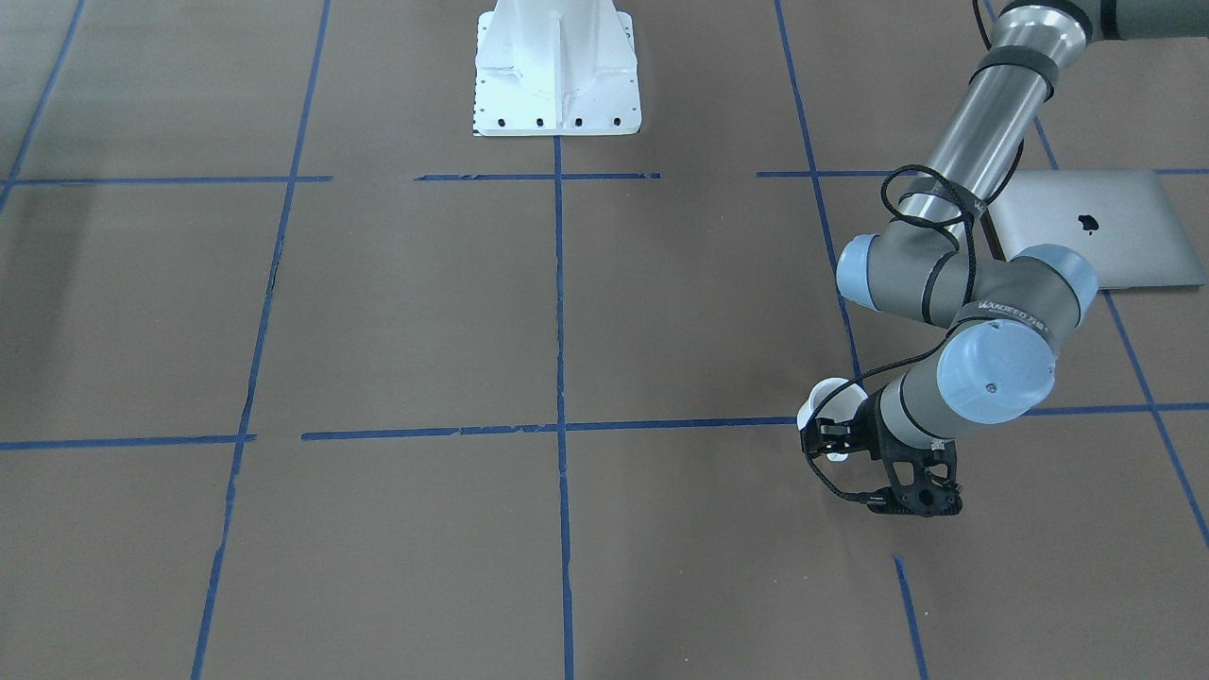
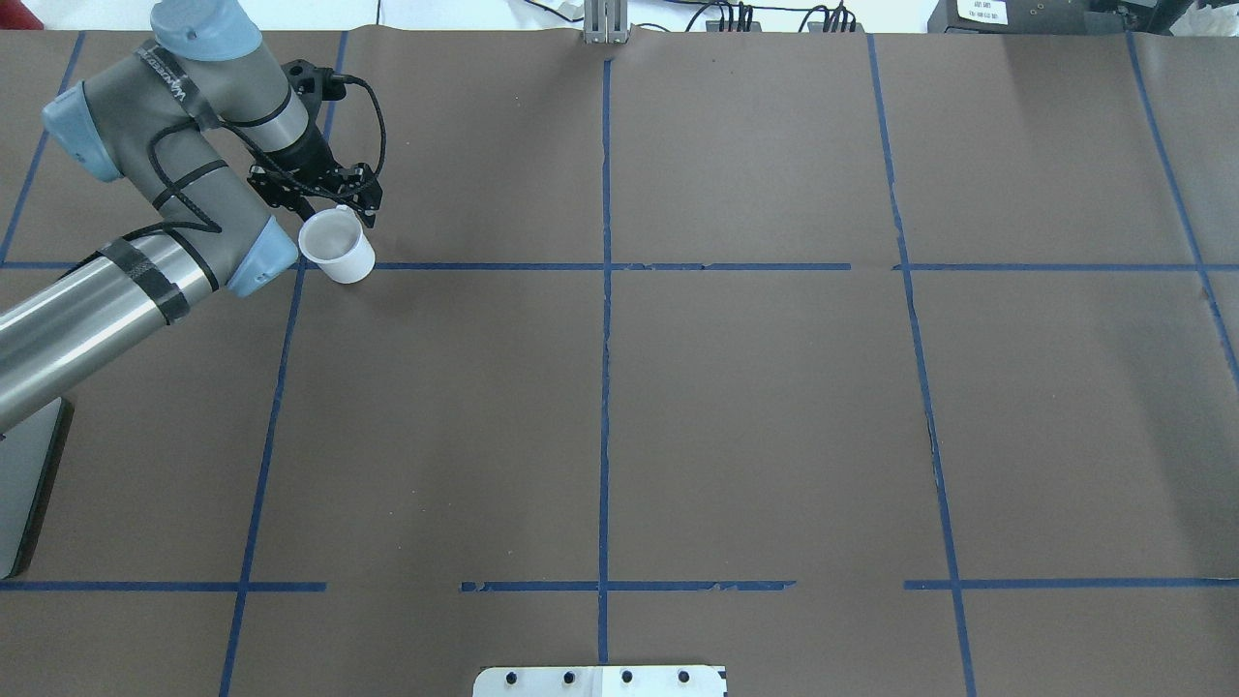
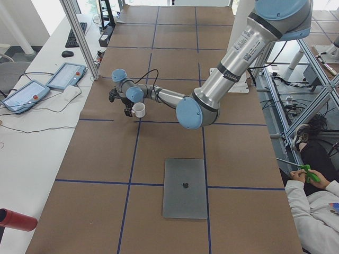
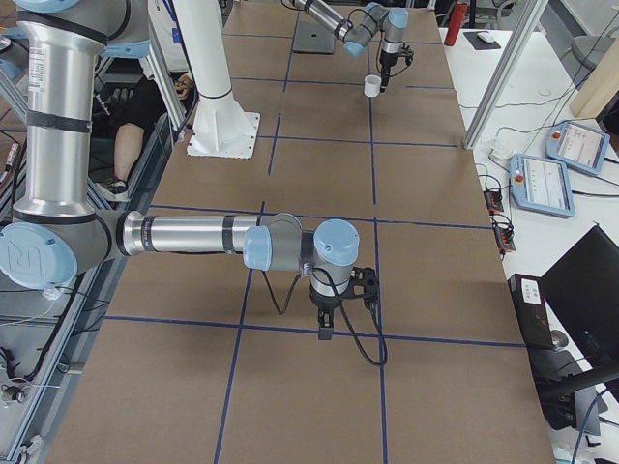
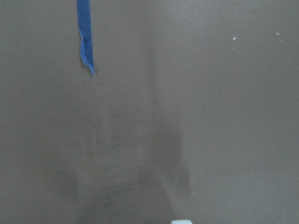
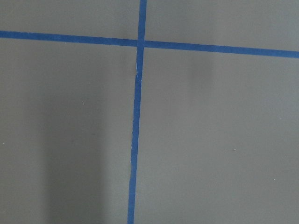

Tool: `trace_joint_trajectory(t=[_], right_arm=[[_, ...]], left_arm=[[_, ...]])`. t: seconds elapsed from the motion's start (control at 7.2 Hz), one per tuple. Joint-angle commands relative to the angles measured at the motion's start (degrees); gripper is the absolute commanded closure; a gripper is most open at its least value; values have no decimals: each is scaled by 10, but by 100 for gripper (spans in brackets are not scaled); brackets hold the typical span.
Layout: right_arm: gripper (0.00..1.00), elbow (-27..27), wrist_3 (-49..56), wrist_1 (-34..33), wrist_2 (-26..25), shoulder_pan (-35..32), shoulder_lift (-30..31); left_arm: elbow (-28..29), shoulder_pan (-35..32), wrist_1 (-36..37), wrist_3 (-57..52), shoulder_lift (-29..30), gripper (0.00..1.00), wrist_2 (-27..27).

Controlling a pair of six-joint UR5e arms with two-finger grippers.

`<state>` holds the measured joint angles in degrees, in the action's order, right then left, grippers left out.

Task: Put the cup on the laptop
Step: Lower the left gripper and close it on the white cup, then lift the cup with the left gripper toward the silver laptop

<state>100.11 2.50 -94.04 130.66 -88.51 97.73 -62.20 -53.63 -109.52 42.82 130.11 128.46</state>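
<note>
The small white cup (image 2: 336, 248) stands upright at the far left of the table, on a blue tape line; it also shows in the front-facing view (image 1: 829, 397). My left gripper (image 2: 337, 207) points down at the cup's far side and is starting to close on its rim by the handle. The cup rests on the table. The silver laptop (image 1: 1100, 227) lies flat and closed nearer my base, partly behind the left arm; its edge shows in the overhead view (image 2: 24, 484). My right gripper (image 4: 325, 327) shows only in the exterior right view, pointing down over bare table; I cannot tell its state.
Brown paper with blue tape lines (image 2: 605, 266) covers the table. My white base plate (image 1: 557, 80) sits at mid-table on the robot's side. Teach pendants (image 3: 66, 75) and a red bottle (image 3: 16, 219) lie on a side bench. A seated person (image 3: 318, 196) is beside the table.
</note>
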Motion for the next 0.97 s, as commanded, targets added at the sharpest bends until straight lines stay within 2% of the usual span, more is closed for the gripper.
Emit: trace_joint_trajectory(t=[0.0,0.42,0.56,0.69,0.83], right_arm=[[0,0,0,0,0,0,0],[0,0,0,0,0,0,0],[0,0,0,0,0,0,0],[0,0,0,0,0,0,0],[0,0,0,0,0,0,0]], left_arm=[[1,1,14,-4,9,100,2],[-3,-24,27,-13,12,100,3],[-23,-48,77,-58,12,100,3],[-78,-86,179,-134,1,100,2],[-152,-117,252,-193,-43,100,2]])
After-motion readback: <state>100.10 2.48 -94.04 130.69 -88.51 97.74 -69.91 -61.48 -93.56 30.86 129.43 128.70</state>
